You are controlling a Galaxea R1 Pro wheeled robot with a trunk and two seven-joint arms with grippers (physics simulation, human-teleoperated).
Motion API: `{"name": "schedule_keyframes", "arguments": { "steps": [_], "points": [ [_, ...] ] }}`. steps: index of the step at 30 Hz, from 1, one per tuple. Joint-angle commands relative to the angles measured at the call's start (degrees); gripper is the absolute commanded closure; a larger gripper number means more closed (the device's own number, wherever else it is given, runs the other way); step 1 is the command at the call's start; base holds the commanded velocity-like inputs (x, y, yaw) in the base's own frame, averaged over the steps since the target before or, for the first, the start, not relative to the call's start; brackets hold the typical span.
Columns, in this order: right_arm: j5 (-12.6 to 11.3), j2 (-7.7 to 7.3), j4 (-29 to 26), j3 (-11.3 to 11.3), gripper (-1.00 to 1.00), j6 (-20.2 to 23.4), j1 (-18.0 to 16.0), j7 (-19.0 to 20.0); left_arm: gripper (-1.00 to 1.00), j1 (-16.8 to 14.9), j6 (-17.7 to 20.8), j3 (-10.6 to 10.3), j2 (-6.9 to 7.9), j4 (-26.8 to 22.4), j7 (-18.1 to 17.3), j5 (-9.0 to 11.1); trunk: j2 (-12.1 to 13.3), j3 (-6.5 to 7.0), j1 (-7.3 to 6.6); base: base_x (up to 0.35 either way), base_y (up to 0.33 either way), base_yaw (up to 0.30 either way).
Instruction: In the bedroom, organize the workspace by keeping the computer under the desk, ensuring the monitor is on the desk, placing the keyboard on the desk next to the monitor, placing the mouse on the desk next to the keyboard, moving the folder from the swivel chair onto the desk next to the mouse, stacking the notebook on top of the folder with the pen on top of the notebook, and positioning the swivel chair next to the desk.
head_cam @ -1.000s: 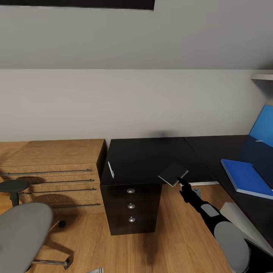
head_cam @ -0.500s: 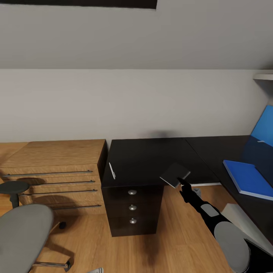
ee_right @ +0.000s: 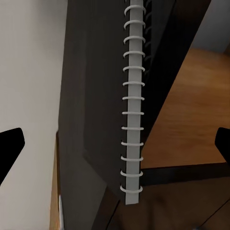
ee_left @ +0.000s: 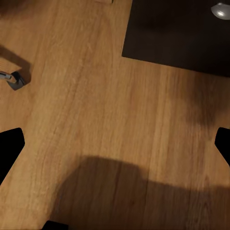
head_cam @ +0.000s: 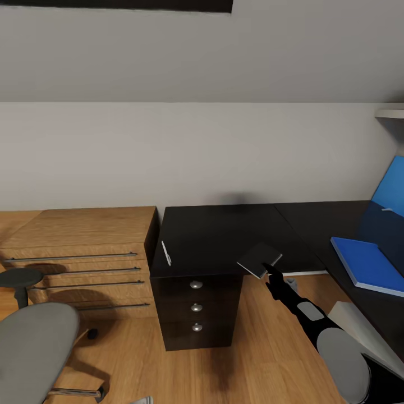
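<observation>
Notebook [head_cam: 258, 259] sits clamped in the right gripper [head_cam: 268, 270] above the desk [head_cam: 213, 235] edge.

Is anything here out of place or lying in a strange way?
Nothing is spilled or damaged. The notebook is in the air, tilted, held by the right gripper at the desk edge, not on the folder. The pen lies alone near the desk's left edge, far from the folder.
</observation>
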Motion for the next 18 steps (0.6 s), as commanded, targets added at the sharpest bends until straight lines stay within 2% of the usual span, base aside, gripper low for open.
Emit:
{"name": "schedule_keyframes", "arguments": {
  "steps": [1,18],
  "points": [
    [-0.41,-0.01,-0.01,-0.21,-1.00,0.55,-0.03,0.06,-1.00,-0.03,-0.37,-0.30,0.06,0.06,0.38,0.61,-0.03,-0.04,0.00,0.000,0.000,0.000],
    [-0.41,0.03,0.15,-0.26,-1.00,0.78,-0.03,0.05,-1.00,-0.03,-0.59,-0.26,-0.11,2.28,0.42,0.43,-0.03,-0.04,0.00,0.000,0.000,0.000]
  ]
}}
